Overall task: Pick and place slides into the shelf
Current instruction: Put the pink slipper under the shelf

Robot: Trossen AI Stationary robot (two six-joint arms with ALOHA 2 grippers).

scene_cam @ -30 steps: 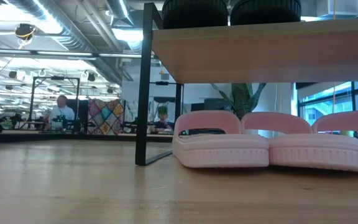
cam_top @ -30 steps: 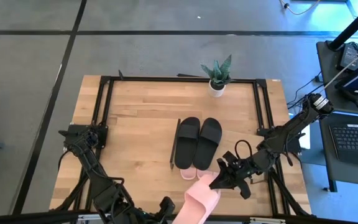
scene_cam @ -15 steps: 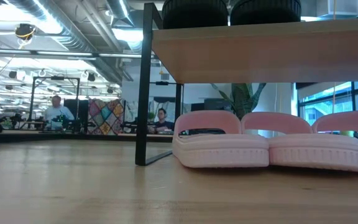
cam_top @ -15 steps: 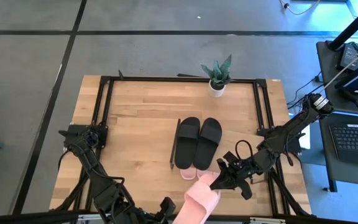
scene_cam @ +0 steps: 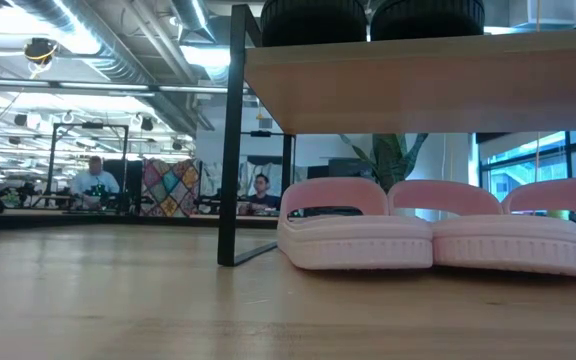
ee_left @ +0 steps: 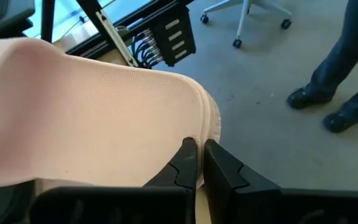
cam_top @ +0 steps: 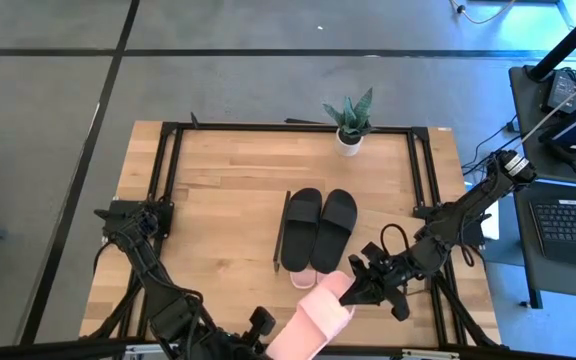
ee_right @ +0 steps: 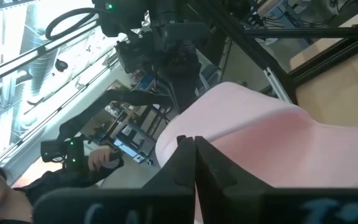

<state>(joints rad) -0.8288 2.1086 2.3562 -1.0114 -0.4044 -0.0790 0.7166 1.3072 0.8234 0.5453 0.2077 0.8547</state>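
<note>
High view showed me gripping one pink slide [cam_top: 311, 318] at the desk's [cam_top: 218, 200] front edge: my left claw [cam_top: 260, 335] pinched its outer end, my right claw [cam_top: 353, 290] its inner end. Black slides [cam_top: 318, 228] sat on the shelf's [scene_cam: 418, 85] top; more pink slides [scene_cam: 433, 237] underneath.

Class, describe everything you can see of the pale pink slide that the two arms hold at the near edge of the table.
The pink slide is pale, matte foam with a wide single strap and a finely textured surface. It lies slanted, partly past the table's near edge. The right pincer is shut on its upper end, and the left pincer is shut on its lower end. It sits just in front of the shelf, near the black pair.
</note>
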